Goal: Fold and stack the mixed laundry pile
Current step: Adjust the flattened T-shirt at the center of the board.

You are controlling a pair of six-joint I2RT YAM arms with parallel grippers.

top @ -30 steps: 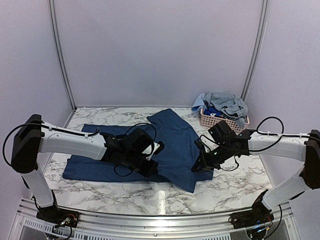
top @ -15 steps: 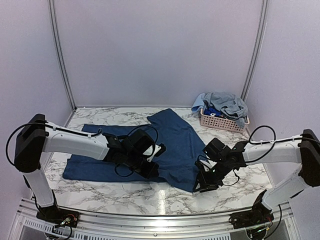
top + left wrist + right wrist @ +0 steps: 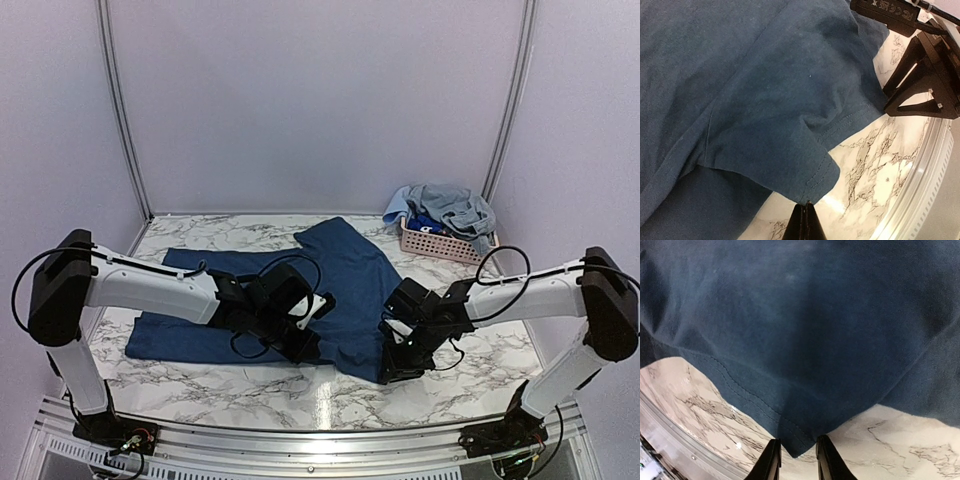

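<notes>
Looking down from above, we saw the dark navy shirt (image 3: 340,270) spread flat across the marble counter (image 3: 480,350), one corner reaching toward the back and its near edge hanging close to the counter's front rail. Our left hand (image 3: 303,345) sat low at the shirt's near edge, about the middle of the counter. In its own wrist view, that hand's fingers were pressed together on the stitched corner of a sleeve (image 3: 810,185), which ran straight into the fingertips. Our right hand (image 3: 392,368) was down at the shirt's lowest point on the right, close beside the left. From its wrist camera, the two fingers (image 3: 771,460) stood apart with the hemmed corner of the cloth lying between their tips and bare marble showing on both sides; they were not closed on anything. Well apart at the back right, the rest of the laundry pile (image 3: 445,210), grey-blue and bright blue pieces, sat heaped in the pink basket (image 3: 440,243).
</notes>
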